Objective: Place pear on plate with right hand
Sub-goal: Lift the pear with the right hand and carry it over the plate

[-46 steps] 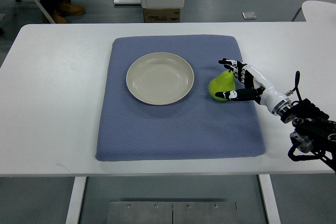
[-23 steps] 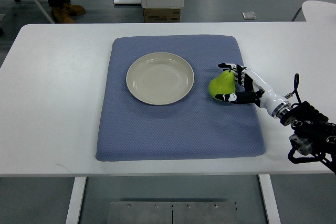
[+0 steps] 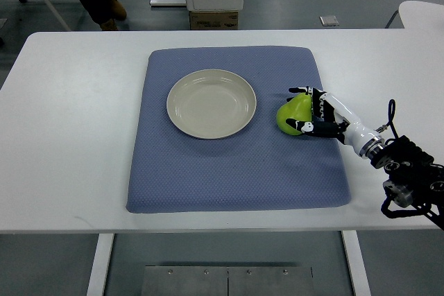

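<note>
Green against the blue mat [image 3: 229, 164], the pear [image 3: 291, 116] sits just right of the plate [image 3: 211, 103], not yet on it. The right hand [image 3: 316, 117] has drawn its fingers in since a second ago and now wraps the fruit's far side. I'd say the grasp is nearly set; lifting toward the plate comes next.

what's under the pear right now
The pear lies on the blue mat, right of the plate. The right hand wraps its far side, hiding that part.
</note>
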{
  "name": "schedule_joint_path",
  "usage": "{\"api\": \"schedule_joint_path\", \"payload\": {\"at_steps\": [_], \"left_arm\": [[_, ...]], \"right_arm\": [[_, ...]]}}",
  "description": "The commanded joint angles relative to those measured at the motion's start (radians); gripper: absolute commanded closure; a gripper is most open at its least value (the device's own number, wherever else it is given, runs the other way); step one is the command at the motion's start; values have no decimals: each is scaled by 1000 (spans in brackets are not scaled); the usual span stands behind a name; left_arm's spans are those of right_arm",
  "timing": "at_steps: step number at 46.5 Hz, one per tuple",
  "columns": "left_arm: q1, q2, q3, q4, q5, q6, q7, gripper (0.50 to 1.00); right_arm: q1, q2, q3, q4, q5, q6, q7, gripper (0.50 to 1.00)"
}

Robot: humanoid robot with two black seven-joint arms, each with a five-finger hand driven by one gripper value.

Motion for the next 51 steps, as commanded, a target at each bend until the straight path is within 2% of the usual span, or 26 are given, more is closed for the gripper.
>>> {"api": "schedule_joint_path", "payload": {"at_steps": [1,19,32,42,51], "left_arm": [[0,0,0,0,0,0,0,500],[0,0,0,0,0,0,0,500],[0,0,0,0,0,0,1,500],[0,0,1,0,0,0,0,500],[0,0,0,0,0,0,1,500]], "right_arm": [[1,2,-7,-4,0,-1,0,1000],[14,42,-4,-17,6,-72,0,1000],[108,48,-4,-11,14,-72,0,1000],[123,94,-7,-12,12,-75,0,1000],[168,183,-10,-14,9,-99,0,1000]]}}
